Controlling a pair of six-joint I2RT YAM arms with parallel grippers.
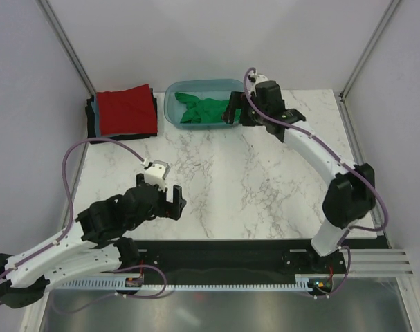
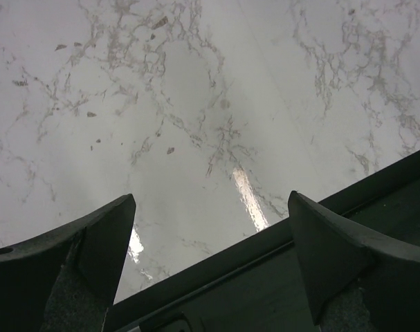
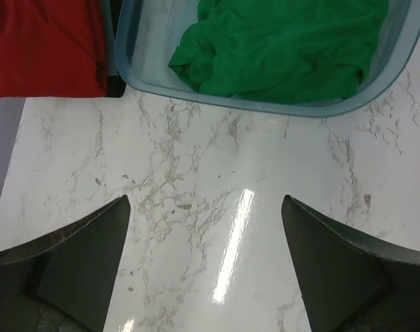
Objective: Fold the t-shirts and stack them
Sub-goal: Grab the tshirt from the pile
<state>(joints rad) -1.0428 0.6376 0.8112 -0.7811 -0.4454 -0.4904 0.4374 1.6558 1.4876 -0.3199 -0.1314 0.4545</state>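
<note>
Left claw (image 2: 211,207) spread — hovering well above the table, right claw (image 3: 204,207) spread, reaching forward

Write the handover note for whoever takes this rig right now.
Left gripper: open, empty, over the table near its base.
Right gripper: open, empty, hovering just short of the tub.
Green t-shirt: crumpled in the tub, unfolded.
Red t-shirt: folded, on top of the stack at the far left corner.
Left to do: pull out the green one, fold it, stack it.
</note>
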